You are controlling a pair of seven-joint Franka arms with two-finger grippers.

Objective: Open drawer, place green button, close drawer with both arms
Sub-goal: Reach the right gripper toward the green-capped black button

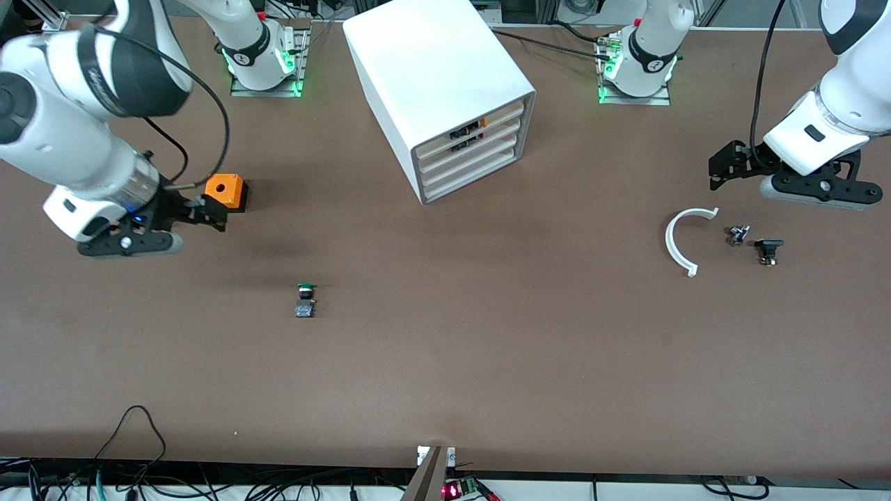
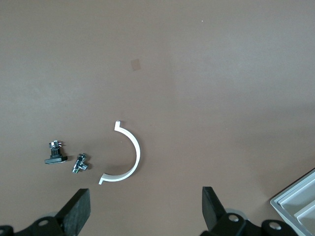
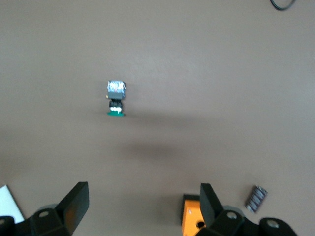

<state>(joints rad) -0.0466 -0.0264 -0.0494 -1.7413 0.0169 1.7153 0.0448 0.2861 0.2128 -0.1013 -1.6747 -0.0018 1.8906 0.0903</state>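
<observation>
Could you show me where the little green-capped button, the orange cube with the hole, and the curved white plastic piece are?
small push button with green cap (image 1: 305,299), front view, on its black-grey body.
orange cube with round hole (image 1: 224,189), front view, on its top face.
curved white plastic half-ring (image 2: 135,152), left wrist view, on the arc's middle.

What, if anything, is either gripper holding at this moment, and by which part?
Nothing is held. The left gripper is open over the white curved piece; the right gripper is open beside the orange box.

My arms (image 1: 83,125) look glossy white plastic; the table (image 1: 487,348) matt brown, the cabinet (image 1: 431,62) smooth white.
</observation>
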